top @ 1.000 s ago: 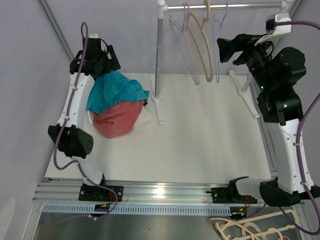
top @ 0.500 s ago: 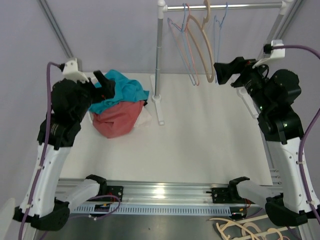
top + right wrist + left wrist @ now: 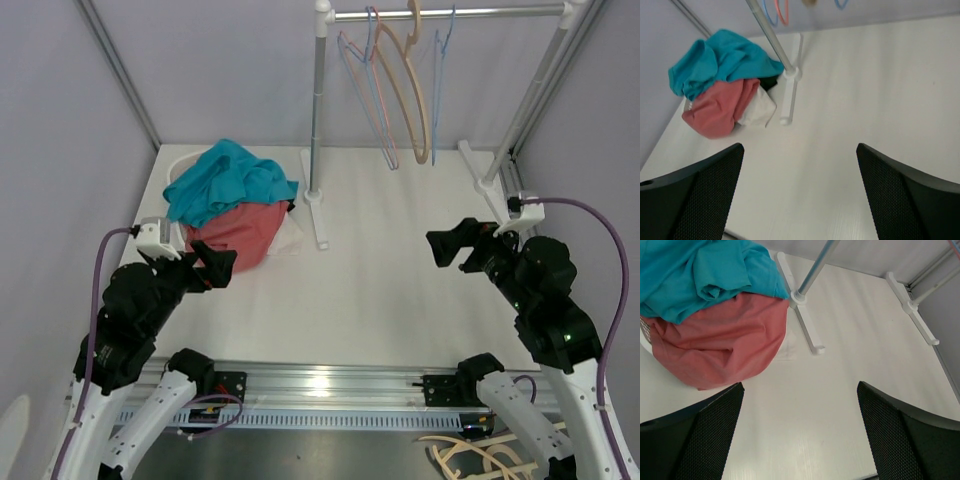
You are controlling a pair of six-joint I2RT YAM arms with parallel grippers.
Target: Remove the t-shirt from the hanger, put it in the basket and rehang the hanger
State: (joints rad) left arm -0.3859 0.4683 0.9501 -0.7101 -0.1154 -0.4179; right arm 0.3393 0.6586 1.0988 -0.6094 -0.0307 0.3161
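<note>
Tee (image 3: 228,180) dumped in a heap, off the hangers (image 3: 424,120)
Teal tee sits on a red shirt (image 3: 235,238) at the surface's (image 3: 400,280) far left by the rack pole (image 3: 317,110); left and right jaws both spread, gripping nothing

Your top cam sits high behind both arm bases, tilted down at the whole table (image 3: 400,280), with the rack (image 3: 318,120) at the far edge. The left wrist cam looks down and forward past the left gripper (image 3: 800,385), fairly near the clothes pile (image 3: 715,325). The right wrist cam peers past the right gripper (image 3: 799,146), angled leftward from farther off. All 3 share that pile and the rack's foot.
</note>
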